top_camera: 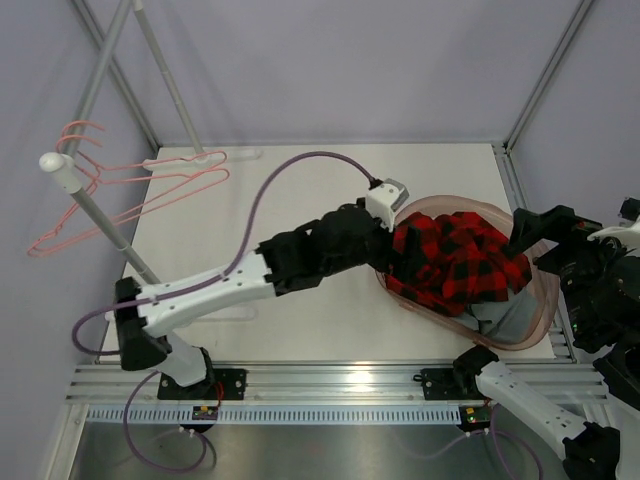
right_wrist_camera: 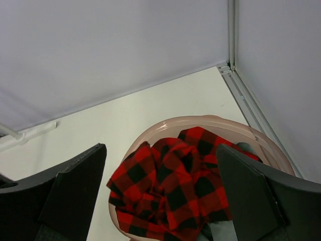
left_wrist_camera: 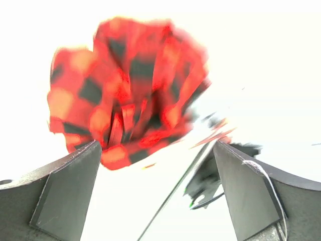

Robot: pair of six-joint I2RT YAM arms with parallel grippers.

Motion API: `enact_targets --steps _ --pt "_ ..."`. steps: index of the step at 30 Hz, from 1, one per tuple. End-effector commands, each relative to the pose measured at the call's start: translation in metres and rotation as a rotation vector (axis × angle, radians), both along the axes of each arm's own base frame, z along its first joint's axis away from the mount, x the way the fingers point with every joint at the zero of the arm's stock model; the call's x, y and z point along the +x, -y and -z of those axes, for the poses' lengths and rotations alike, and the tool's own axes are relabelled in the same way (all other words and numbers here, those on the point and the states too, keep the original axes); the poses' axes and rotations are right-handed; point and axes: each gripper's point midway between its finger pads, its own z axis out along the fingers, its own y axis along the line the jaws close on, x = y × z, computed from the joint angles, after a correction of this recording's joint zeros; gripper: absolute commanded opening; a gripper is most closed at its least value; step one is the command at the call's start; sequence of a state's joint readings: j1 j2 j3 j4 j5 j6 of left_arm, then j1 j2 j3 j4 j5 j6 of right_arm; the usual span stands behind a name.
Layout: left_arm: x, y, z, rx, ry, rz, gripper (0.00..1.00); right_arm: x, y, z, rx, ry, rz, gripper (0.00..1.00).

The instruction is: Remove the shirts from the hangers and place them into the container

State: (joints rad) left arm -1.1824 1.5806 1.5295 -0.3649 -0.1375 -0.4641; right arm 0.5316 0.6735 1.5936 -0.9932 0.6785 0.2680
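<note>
Closest to me, a slotted metal rail (top_camera: 330, 385) runs along the near edge of a white table (top_camera: 300, 300), and both arms are bolted to it. The tub (top_camera: 545, 310) sits on the right side of the table, close to the frame on that side. Well off to the tub's far left, thin pink hangers (top_camera: 130, 195) hang bare on a slanted grey pole (top_camera: 100, 215). Pale lilac walls (top_camera: 350, 70) close in the space behind.

Inside the tub the plaid shirt (top_camera: 455, 260) lies bunched up and covers most of it. The grey shirt (top_camera: 505, 322) shows only as a strip at the tub's near side, under the plaid one; the rest is buried. The left wrist view is washed out by glare, so the plaid there is just a blurred lump. From overhead, the left arm's own wrist hides its fingertips.

The left gripper (left_wrist_camera: 158, 196) is at the tub's left rim with its fingers (left_wrist_camera: 65, 196) wide apart. The plaid cloth lies beyond them, with nothing clamped between; I cannot tell if they brush it. The right gripper (right_wrist_camera: 160, 201) hangs above the tub's right side, its jaws spread wide, holding nothing.
</note>
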Motion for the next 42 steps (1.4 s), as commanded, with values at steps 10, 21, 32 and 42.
enact_targets --steps 10,21,32,42 --pt "-0.065 -0.07 -0.065 -0.265 0.25 -0.084 0.99 -0.006 -0.075 0.035 0.036 -0.102 -0.406 1.0" --pt "-0.172 -0.123 -0.067 -0.065 0.579 -0.23 0.99 -0.041 -0.156 0.101 0.219 -0.002 -0.879 0.99" --pt "-0.035 -0.193 -0.008 -0.102 0.273 -0.362 0.99 -0.006 -0.165 0.105 0.2 -0.105 -0.812 1.0" --pt "0.003 -0.301 0.025 -0.336 0.196 -0.698 0.99 0.03 -0.172 0.117 0.183 -0.071 -0.748 0.99"
